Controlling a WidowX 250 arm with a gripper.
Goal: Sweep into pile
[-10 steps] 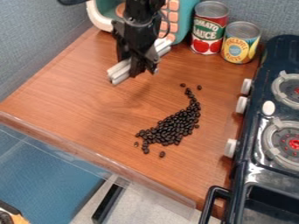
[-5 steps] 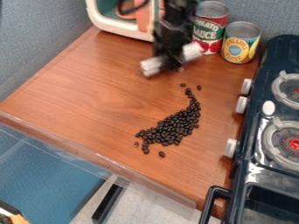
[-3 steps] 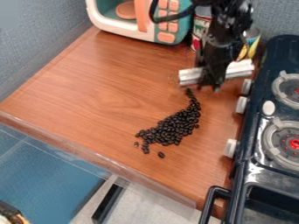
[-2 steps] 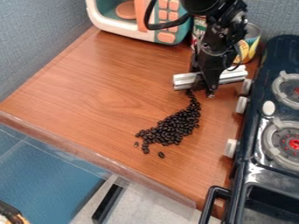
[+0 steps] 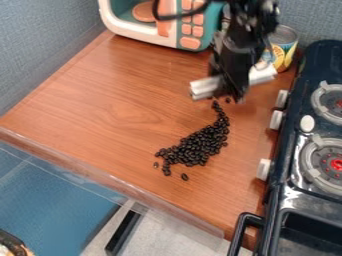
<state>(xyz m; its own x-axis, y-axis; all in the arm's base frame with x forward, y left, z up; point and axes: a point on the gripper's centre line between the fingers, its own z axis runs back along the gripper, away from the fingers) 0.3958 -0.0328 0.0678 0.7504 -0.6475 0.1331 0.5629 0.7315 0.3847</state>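
My black gripper (image 5: 230, 96) hangs at the upper right of the wooden counter, shut on a whitish bar (image 5: 206, 86) that sticks out on both sides of it. Below, dark beans (image 5: 200, 144) lie in a curved heap that is thin at the top and broad at the lower left. The gripper is just above the heap's thin top end, where a bean or two lies beside its tip. A few loose beans lie apart at the heap's lower end.
A toy microwave (image 5: 189, 42) stands at the back, with a yellow can (image 5: 283, 48) right of the arm. The toy stove (image 5: 302, 165) with its knobs runs along the right side. The counter's front edge (image 5: 113, 182) has a clear strip.
The gripper has moved right across the counter's back with the bar, come down by the heap's top end, then shifted slightly left and up. The upper beans are partly hidden but have not shifted; the main heap looks unchanged.
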